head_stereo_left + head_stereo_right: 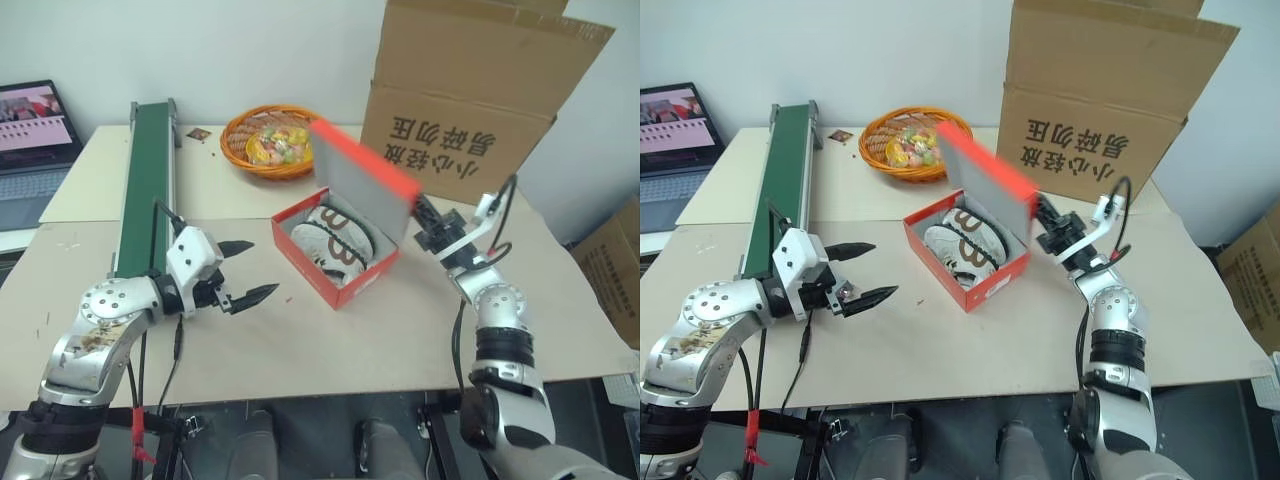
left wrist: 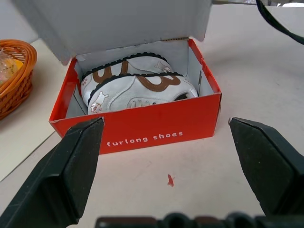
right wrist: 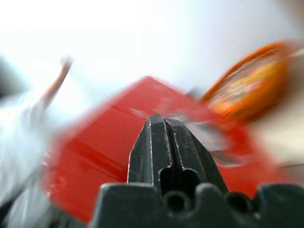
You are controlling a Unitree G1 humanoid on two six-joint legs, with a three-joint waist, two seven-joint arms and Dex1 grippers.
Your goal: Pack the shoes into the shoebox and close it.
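Observation:
The red shoebox (image 1: 338,281) stands in the middle of the table. Both white shoes (image 1: 335,240) with brown trim lie side by side inside it. Its lid (image 1: 365,180) is raised and leans over the box, white inside facing the shoes. My right gripper (image 1: 424,214) is shut, behind the lid on the right, fingertips against the lid's red outer face (image 3: 109,147). My left gripper (image 1: 262,267) hovers left of the box, open and empty, pointing at the box's front wall (image 2: 142,130), which reads "furlong shoes".
A green conveyor (image 1: 145,180) runs along the left side. A wicker basket (image 1: 270,140) of sweets sits behind the box, a large brown carton (image 1: 470,90) at the back right, and a laptop (image 1: 30,140) at the far left.

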